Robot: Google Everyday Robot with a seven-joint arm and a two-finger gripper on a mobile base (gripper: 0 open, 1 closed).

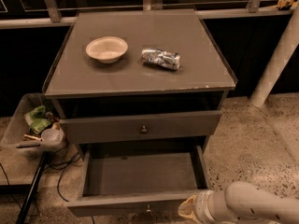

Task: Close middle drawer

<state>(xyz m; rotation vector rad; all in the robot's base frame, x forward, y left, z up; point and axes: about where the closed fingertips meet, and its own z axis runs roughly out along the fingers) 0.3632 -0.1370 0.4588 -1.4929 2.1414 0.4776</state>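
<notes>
We see the wide, shallow dark-grey wooden middle drawer [140,175] of the grey cabinet [140,76] standing far out, so nothing is closed yet and the whole push remains. Our gripper [188,209] sits by its front right corner; it is shut

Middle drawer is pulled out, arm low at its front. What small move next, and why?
Probably push the gripper forward against the middle drawer's front panel, toward the cabinet. The drawer stands far out, and the gripper sits by the panel's right end, so a straight push should slide it in.
</notes>
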